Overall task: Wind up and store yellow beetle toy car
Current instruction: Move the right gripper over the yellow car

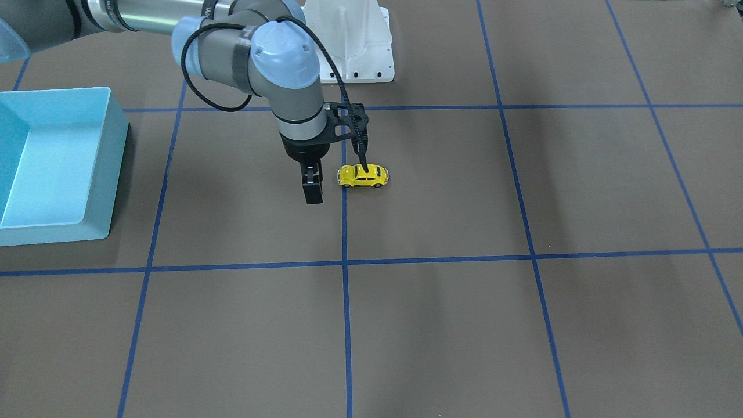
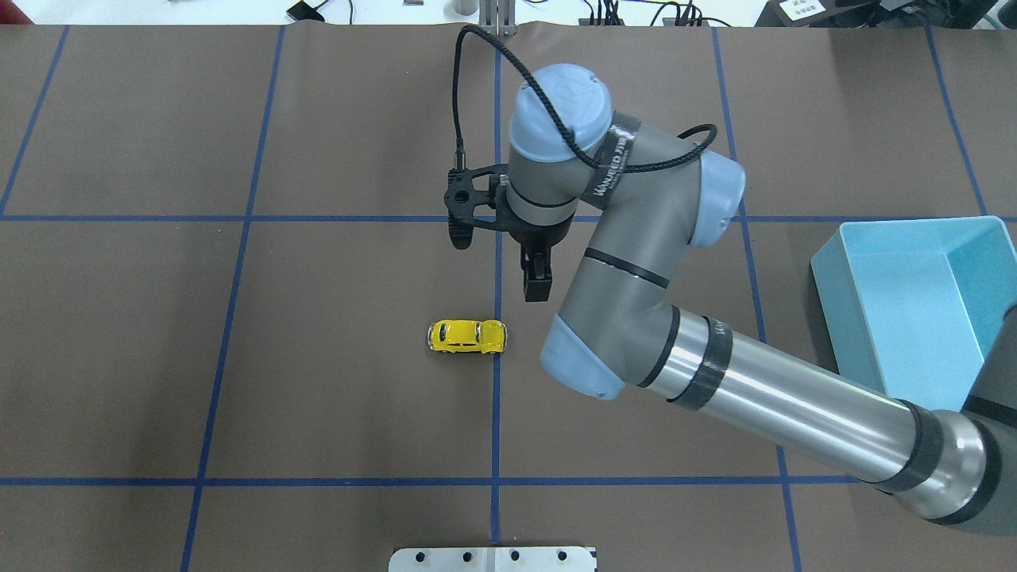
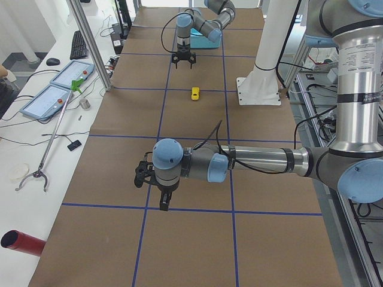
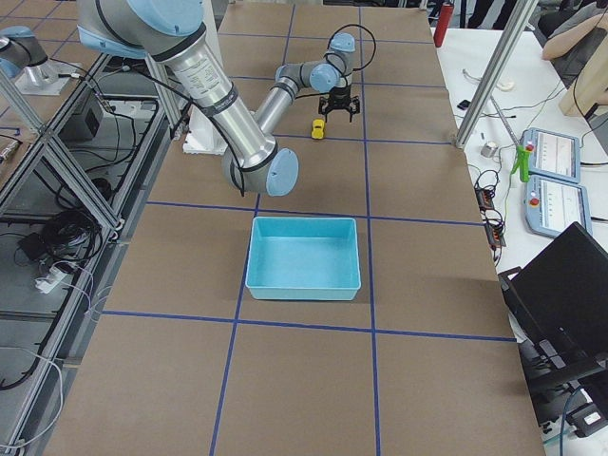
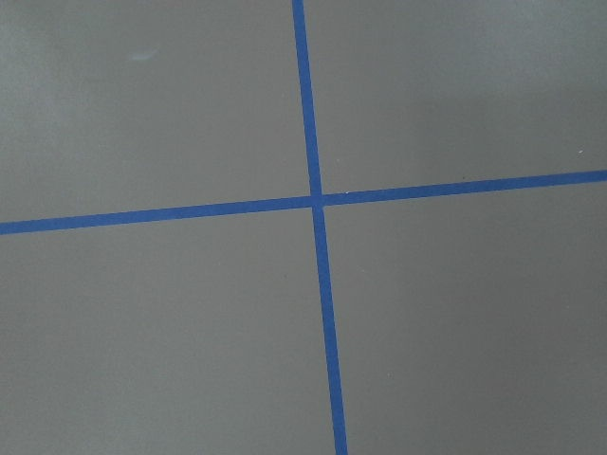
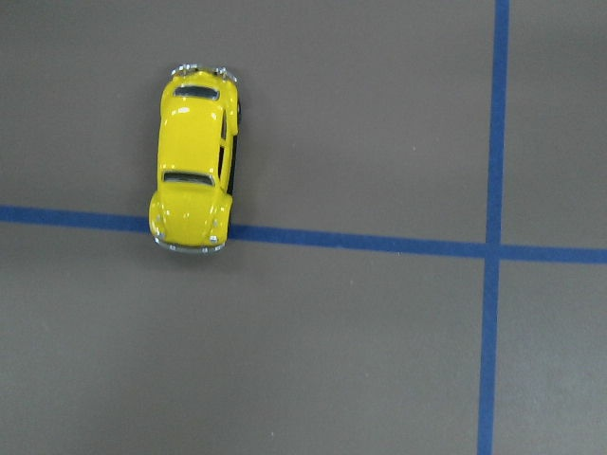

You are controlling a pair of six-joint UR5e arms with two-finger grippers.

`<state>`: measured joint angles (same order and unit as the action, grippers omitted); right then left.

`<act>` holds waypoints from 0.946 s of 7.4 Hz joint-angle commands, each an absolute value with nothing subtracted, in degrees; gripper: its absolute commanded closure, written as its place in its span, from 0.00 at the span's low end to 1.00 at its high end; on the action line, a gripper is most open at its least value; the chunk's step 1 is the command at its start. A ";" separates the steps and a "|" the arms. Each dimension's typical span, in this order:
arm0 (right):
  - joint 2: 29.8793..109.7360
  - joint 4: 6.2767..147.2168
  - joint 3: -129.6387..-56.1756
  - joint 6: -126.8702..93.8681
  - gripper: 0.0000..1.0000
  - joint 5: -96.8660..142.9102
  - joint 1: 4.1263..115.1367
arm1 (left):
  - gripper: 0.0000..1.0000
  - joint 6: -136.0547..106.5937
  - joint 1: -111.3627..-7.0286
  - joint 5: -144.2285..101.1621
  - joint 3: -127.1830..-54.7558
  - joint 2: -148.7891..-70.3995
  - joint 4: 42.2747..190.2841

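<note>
The yellow beetle toy car (image 2: 467, 337) stands on its wheels on the brown table mat, with one end on a blue tape line. It also shows in the front view (image 1: 363, 176), the right wrist view (image 6: 194, 156) and both side views (image 3: 195, 93) (image 4: 318, 128). My right gripper (image 2: 538, 286) (image 1: 313, 194) hangs above the mat, a little beyond the car and to its side, touching nothing. Its fingers point down and are open. My left gripper (image 3: 164, 205) hovers over a tape crossing far from the car, and its state is unclear.
The light blue bin (image 2: 826, 270) (image 1: 110, 151) (image 4: 304, 283) stands at the table's right end. The right arm's long forearm (image 2: 779, 397) stretches between it and the car. A white mount base (image 1: 354, 46) sits at the robot's edge. Blue tape lines grid the mat.
</note>
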<state>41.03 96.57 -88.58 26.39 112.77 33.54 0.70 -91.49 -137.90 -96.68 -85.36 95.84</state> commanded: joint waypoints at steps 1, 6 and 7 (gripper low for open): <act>34.56 99.56 -81.32 21.12 0.01 113.21 29.64 | 0.01 0.79 -91.41 -137.81 -96.59 -85.52 95.80; 35.68 103.70 -81.56 18.03 0.03 99.23 22.07 | 0.01 0.79 -91.41 -137.81 -96.15 -85.61 95.89; 35.68 103.80 -81.39 17.23 0.04 99.23 21.89 | 0.01 0.79 -91.32 -137.81 -96.07 -85.69 95.89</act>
<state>35.67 103.40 -81.50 18.21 99.72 22.40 0.79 -91.37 -137.81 -96.14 -85.63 95.89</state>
